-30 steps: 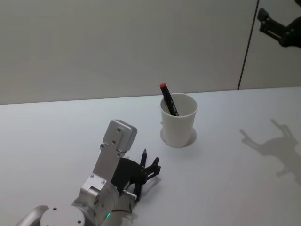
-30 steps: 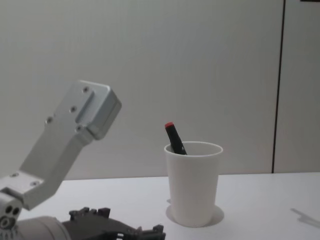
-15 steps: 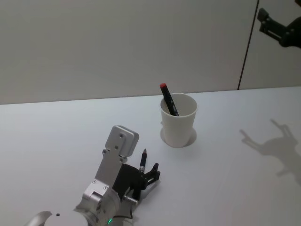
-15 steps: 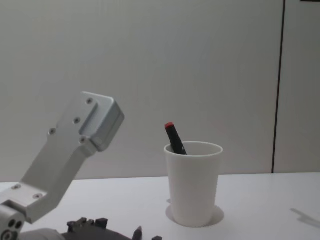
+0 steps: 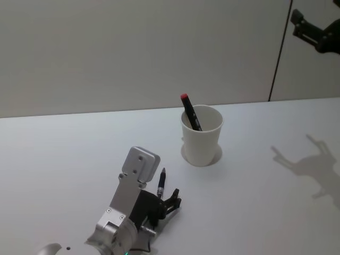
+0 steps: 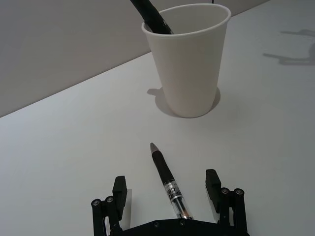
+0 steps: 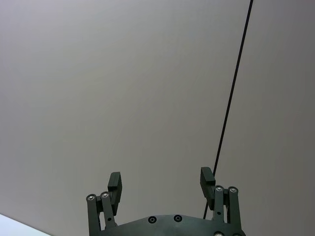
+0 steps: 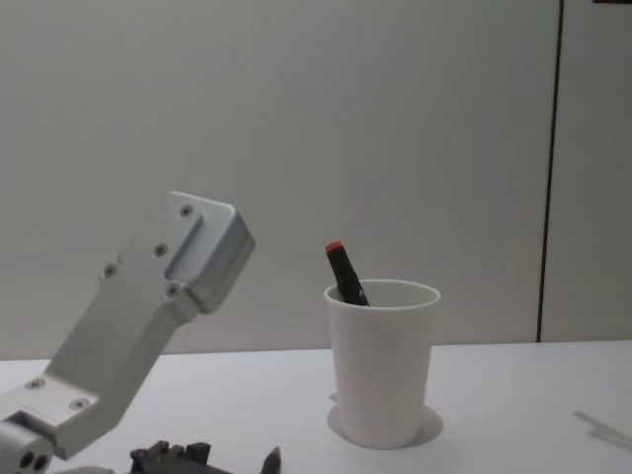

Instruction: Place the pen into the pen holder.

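A white worktop point(image 5: 64, 154) is seen running back to a pale wall. The left arm point(image 5: 130, 191) is reached in over the near edge, left of the middle. Its left end effector point(image 6: 166, 183) is held low over the surface with the fingers spread wide and nothing gripped. The right end effector point(image 7: 160, 179) is held high in the air beyond the far right corner, also spread wide and empty.

The pen holder point(image 5: 202, 139), a white paper cup, is stood upright near the far edge, about midway along it. A black marker with a red cap point(image 5: 189, 112) is leaned inside it. The pen point(image 5: 161, 182) is laid on the worktop between the left fingers, touched by neither. Its tip is pointed at the cup, well apart from it.
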You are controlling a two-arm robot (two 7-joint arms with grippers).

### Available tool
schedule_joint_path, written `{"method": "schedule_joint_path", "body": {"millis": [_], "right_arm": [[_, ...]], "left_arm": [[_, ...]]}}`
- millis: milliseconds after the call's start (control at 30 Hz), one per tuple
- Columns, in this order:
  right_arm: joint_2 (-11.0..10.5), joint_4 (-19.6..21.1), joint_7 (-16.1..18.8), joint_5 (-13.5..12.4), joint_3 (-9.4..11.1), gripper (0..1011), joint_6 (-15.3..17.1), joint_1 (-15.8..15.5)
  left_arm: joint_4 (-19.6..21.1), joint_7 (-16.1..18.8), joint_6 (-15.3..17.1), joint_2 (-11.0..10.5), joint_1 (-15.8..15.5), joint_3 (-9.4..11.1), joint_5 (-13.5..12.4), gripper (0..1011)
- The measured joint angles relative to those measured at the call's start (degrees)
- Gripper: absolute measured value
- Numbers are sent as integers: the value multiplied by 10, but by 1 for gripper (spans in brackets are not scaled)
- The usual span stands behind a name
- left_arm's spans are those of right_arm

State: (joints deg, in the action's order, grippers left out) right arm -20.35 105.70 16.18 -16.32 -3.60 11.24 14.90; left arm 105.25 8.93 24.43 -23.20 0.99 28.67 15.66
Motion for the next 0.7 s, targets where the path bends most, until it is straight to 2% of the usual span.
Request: {"method": "schedule_joint_path", "body": {"millis": [700], "right_arm": [[0, 0, 0, 0, 0, 1002, 0, 0]], "left_arm": [[10, 8, 10, 10, 13, -1, -5, 1001]]}}
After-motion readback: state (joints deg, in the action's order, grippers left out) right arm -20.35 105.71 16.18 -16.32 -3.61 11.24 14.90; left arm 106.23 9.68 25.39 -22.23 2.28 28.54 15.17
